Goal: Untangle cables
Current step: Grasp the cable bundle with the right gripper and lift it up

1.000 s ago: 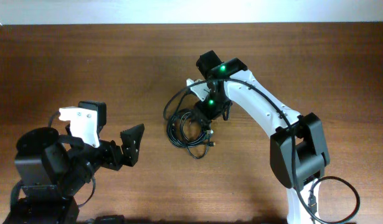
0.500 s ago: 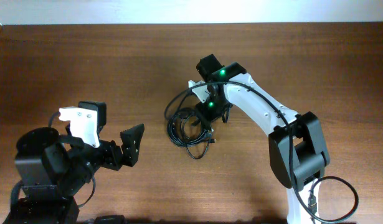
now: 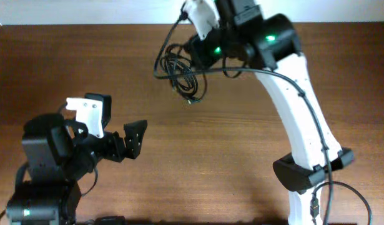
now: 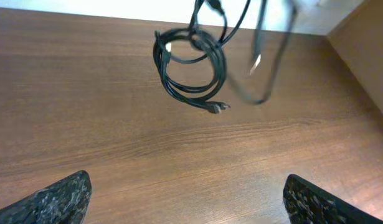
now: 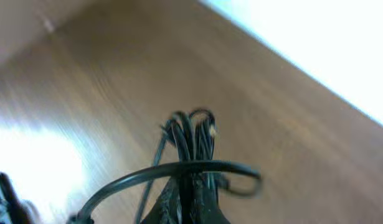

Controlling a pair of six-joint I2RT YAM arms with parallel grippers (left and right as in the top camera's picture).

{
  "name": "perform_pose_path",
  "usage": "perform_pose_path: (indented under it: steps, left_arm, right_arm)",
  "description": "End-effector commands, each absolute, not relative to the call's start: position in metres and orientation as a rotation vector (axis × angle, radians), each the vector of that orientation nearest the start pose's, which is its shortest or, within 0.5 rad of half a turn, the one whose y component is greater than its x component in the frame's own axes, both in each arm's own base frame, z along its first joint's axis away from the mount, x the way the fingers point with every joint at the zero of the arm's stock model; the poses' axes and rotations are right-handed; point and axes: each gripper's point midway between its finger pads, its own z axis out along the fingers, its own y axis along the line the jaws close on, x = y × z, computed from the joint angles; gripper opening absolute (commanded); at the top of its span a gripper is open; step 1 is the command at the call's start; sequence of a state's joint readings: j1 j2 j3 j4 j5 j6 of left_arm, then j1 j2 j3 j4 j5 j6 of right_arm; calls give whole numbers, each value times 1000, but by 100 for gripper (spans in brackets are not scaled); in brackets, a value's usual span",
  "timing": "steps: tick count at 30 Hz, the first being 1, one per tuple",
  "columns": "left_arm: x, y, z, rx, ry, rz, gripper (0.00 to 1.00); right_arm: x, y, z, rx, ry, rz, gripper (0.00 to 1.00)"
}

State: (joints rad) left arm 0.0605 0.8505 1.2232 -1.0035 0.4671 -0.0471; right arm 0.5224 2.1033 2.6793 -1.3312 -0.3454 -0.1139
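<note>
The cables (image 3: 182,70) are thin black cords in coiled loops, hanging in the air from my right gripper (image 3: 201,50) high over the far middle of the table. A small metal-tipped plug dangles at the bottom. In the left wrist view the cables (image 4: 191,68) hang above the wood, with a plug end low on the loop. In the right wrist view my right gripper (image 5: 190,202) is shut on the cables (image 5: 191,134). My left gripper (image 3: 132,139) is open and empty high over the table at the left; its fingertips show in the left wrist view (image 4: 191,199).
The brown wooden table (image 3: 241,144) runs to a white wall at the far edge. The right arm's white body (image 3: 298,106) reaches across the right half. The left arm's black base (image 3: 45,169) stands at the front left.
My right gripper has lifted the cables off the table and raised them high toward the far edge. The left gripper has shifted only slightly.
</note>
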Motion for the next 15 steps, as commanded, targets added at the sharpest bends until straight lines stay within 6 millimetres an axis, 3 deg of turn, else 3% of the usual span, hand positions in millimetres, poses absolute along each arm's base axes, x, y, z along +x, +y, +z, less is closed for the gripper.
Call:
perform_pose_path:
  steps: [1, 4, 7, 8, 9, 12, 15]
  left_arm:
    - [242, -70, 330, 202, 2134, -540, 99]
    - [243, -70, 331, 222, 2125, -527, 99]
    - [243, -70, 332, 309, 2102, -477, 99]
    - [243, -70, 331, 355, 2091, -447, 99]
    - [254, -56, 330, 343, 2088, -332, 99]
    - [274, -58, 343, 354, 2016, -339, 99]
    - [279, -69, 342, 397, 2009, -420, 99]
  right_arm:
    - [363, 305, 448, -816, 1991, 860, 4]
    - [331, 313, 483, -785, 1941, 1100, 4]
    - [312, 322, 500, -757, 1936, 1315, 4]
    - [308, 323, 505, -780, 1908, 1335, 4]
    - [304, 324, 513, -792, 1876, 1335, 4]
    - [290, 322, 527, -792, 1848, 1403, 4]
    - [286, 321, 536, -796, 1814, 1431, 4]
